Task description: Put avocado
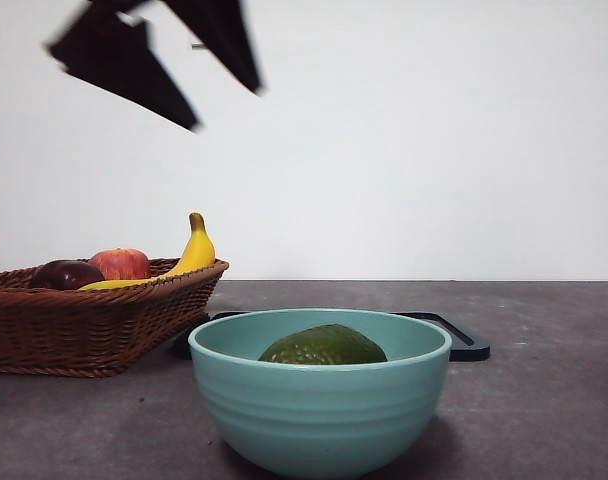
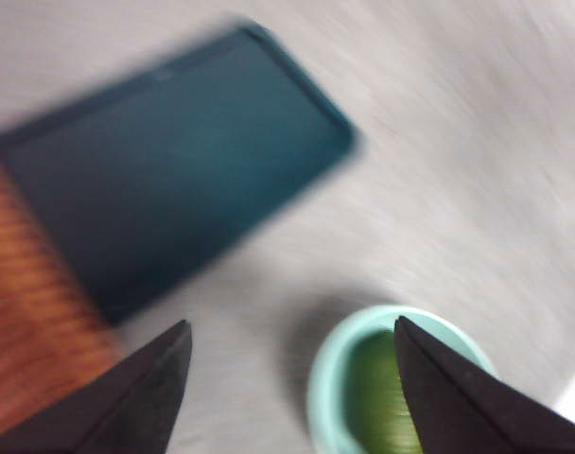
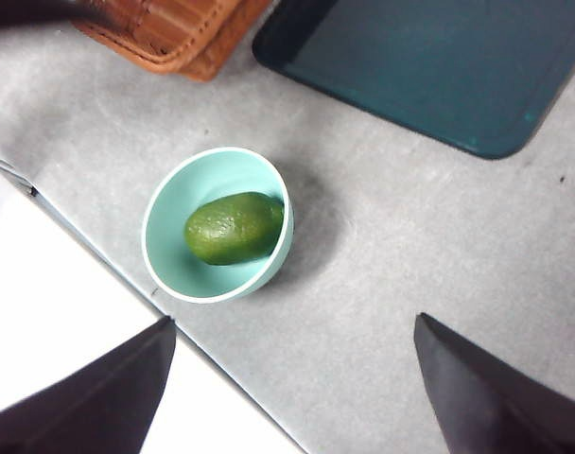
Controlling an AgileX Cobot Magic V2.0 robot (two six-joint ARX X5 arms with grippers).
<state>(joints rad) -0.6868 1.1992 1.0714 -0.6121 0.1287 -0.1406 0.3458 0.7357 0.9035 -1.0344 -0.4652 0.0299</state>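
The dark green avocado [image 1: 324, 346] lies on its side inside a light teal bowl [image 1: 319, 420] at the front middle of the table. In the right wrist view, the avocado [image 3: 235, 227] sits toward the right side of the bowl [image 3: 169, 222]. My left gripper [image 2: 292, 324] is open and empty, high above the table, with the bowl [image 2: 325, 378] and avocado [image 2: 377, 402] below one jaw; that view is blurred. It shows in the front view as the gripper [image 1: 225, 108] at the top left. My right gripper [image 3: 295, 320] hangs open and empty, well above the table beside the bowl.
A wicker basket [image 1: 84, 320] at the left holds a banana [image 1: 194, 250], a red apple [image 1: 121, 263] and a dark purple fruit [image 1: 66, 274]. A dark flat tray [image 1: 464, 345] lies behind the bowl. The table's edge [image 3: 108, 274] runs close to the bowl.
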